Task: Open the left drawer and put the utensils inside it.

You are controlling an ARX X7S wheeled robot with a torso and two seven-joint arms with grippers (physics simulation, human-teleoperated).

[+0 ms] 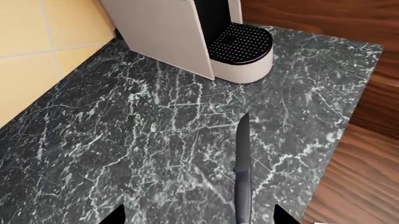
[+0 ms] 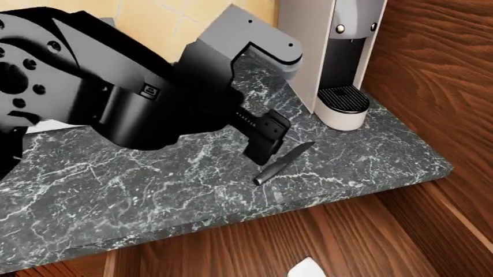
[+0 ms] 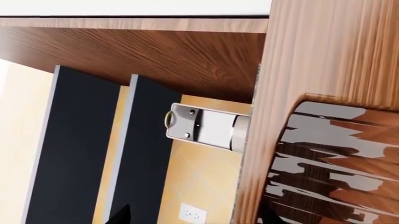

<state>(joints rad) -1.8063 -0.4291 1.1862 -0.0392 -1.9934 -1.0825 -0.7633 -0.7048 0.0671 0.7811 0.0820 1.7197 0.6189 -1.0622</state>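
The left gripper (image 2: 266,138) hangs just above the dark marble counter (image 2: 115,184), directly over the handle end of the knife (image 2: 283,157); in the left wrist view its two fingertips (image 1: 118,215) stand wide apart on both sides of the knife (image 1: 242,172), and they hold nothing. The knife lies flat, near the front edge of the counter, with its point towards the white coffee machine (image 2: 339,63) at the far right; the two are apart, not touching. The spoon is not visible in any view, so I cannot say where it is. Below the counter edge there is brown wood (image 2: 324,242) which looks like the inside of the left drawer, pulled out; I judge the drawer is already open, but its front and handle are not in the pictures.

The right gripper shows only two dark tips at the edge of its own camera view; whether it is wide or narrow I cannot tell.

The risks, as I see them: the knife is thin and flat on hard stone, so the fingers may close over it and slip; a push could slide it off the near edge; a descent too low may strike the counter.
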